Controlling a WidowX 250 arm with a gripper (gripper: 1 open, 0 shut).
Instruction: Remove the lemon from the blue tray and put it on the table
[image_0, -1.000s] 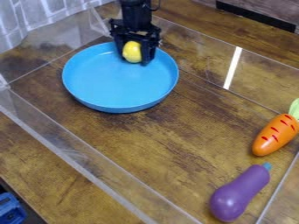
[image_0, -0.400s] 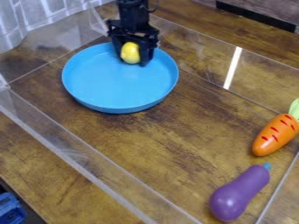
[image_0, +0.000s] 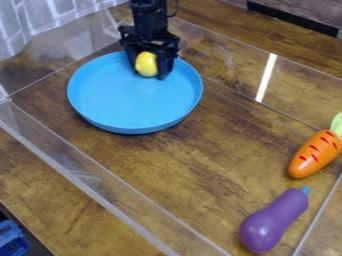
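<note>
camera | hand (image_0: 147, 65) clenched on lemon (image_0: 146, 64) | over blue tray (image_0: 120, 108) far rim

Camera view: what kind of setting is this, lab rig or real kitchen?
Most likely a lab tabletop rig, not a kitchen. A wood-grain table is fenced by clear acrylic walls, with toy food on it: a carrot, an eggplant, and a lemon in the robot's hand over a blue tray.

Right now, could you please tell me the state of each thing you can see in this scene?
gripper: shut on the lemon, pointing down.
lemon: held between the fingers, over the far edge of the blue tray.
blue tray: flat on the table, otherwise empty.
carrot: lying on the table.
eggplant: lying on the table.
</note>
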